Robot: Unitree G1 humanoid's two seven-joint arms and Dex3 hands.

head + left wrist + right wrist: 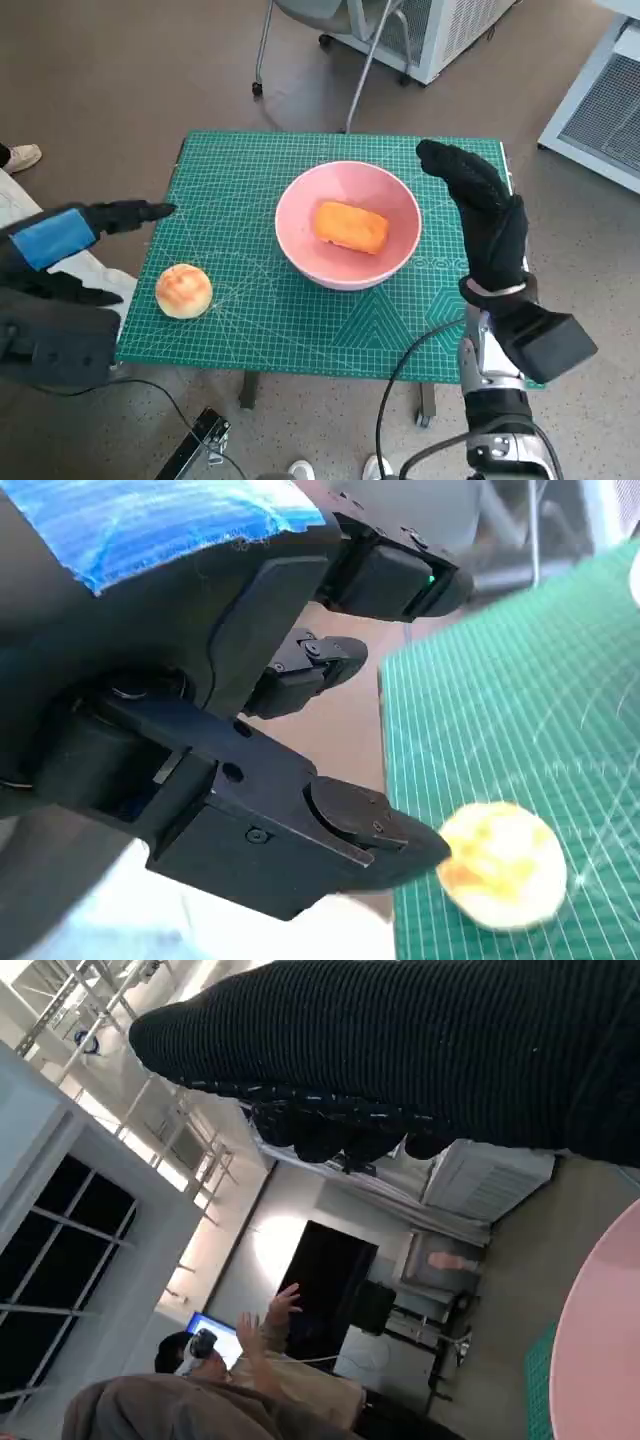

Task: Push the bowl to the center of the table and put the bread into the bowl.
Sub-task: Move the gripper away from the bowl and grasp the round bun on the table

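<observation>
Two breads on the worktop point(250, 330): an oblong loaf point(351, 227) already lying in the pink bowl point(347, 226), and a round bun point(184, 290) at the near left corner, well apart from the bowl. Bowl sits about mid-worktop, slightly to the right; the push looks done or nearly so.

Left robot hand point(75, 245) hovers off the left edge, fingers spread, holding nothing; one finger points right over the worktop rim. In the left wrist view the left fingers point(340, 830) are apart and the bun point(503, 863) lies just beyond them, not touched. Right robot hand point(480, 205) stands upright just right of the bowl, fingers extended, nothing held; I cannot tell whether the palm touches the rim. Right wrist view shows the glove, a sliver of pink rim and of green mat, and the room with a person in the background.

Judgement: if the bun is also wanted in the bowl, the step in hand is the left pick.
- Bring the left hand over the bun from the left, fingers wide, close on both sides; it is round and may roll toward the edge if nudged.
- Grip lightly; it looks soft.
- Keep the right hand beside the bowl as a stop.
- Release low, on the bowl's left half, clear of the loaf.
</observation>
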